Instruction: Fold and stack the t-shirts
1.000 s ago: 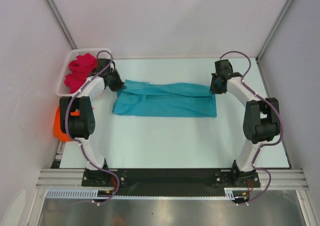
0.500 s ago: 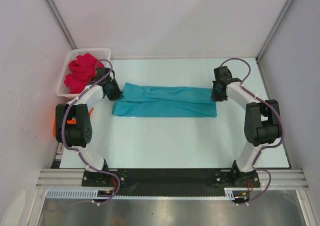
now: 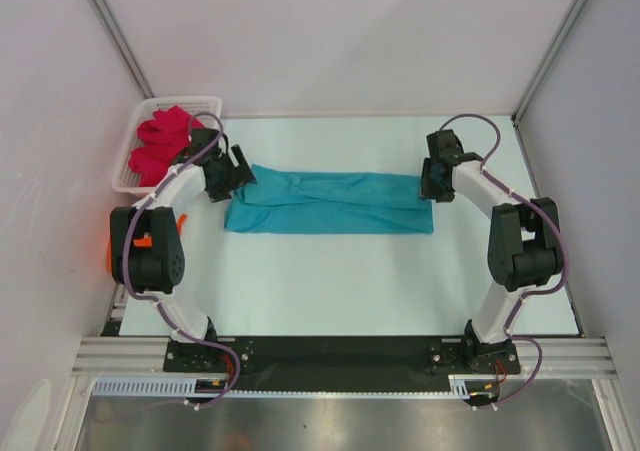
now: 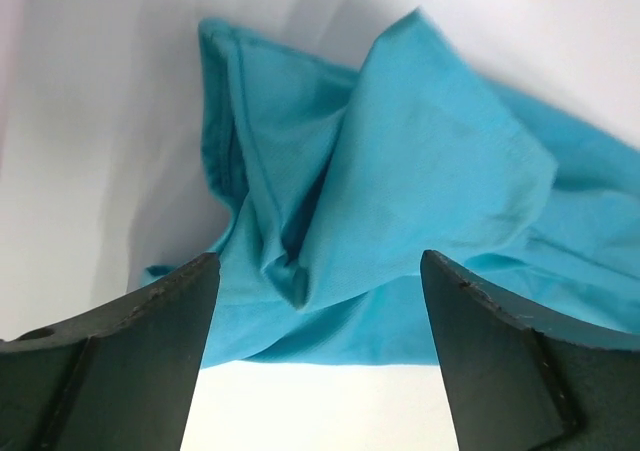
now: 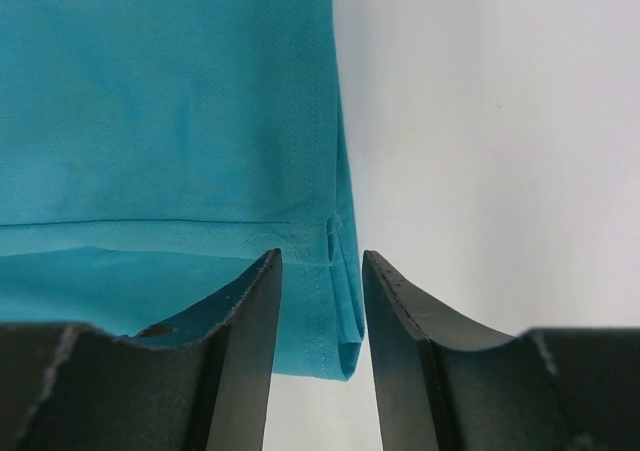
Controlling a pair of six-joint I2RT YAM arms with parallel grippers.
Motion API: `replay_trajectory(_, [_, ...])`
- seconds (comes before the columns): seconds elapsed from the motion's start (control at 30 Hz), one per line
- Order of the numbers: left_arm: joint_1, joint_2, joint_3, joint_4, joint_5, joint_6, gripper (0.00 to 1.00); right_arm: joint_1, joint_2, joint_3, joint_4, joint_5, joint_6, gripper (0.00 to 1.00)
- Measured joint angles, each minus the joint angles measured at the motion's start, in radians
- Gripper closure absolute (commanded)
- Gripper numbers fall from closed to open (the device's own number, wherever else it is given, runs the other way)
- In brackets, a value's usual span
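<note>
Unclenched left fingers (image 4: 130, 341) and right fingers (image 5: 235, 351), both shut second earlier, off ends of teal t-shirt (image 3: 330, 203). Left it flat as long folded band on surface (image 3: 330, 281) just right of basket (image 3: 195, 100). Probably finished lengthwise fold; left crimson t-shirt (image 3: 160, 143) in basket, unfolded.

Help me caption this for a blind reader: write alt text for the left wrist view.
The crumpled end of a teal t-shirt lies on a white table, bunched into folds. In the foreground the left pincer stands wide open, its two dark fingers spread apart and gripping nothing.
</note>
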Motion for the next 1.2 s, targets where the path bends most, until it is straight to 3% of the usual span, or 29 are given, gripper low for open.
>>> replay_trajectory(0.23, [0.0,0.074,0.184,-0.012,-0.005,0.0,0.12,0.016,0.0,0.064,-0.019,0.009,0.0,0.56])
replay_trajectory(0.53, [-0.005,0.284,0.367,0.013,0.005,0.0,0.13,0.019,0.033,0.081,-0.029,0.026,-0.007,0.57])
replay_trajectory(0.77, [-0.029,0.4,0.375,0.017,0.027,-0.002,0.14,0.019,0.054,0.081,-0.045,0.036,-0.013,0.57])
replay_trajectory(1.2, [-0.053,0.393,0.385,0.013,0.003,-0.011,0.14,0.019,0.055,0.085,-0.048,0.047,-0.023,0.59])
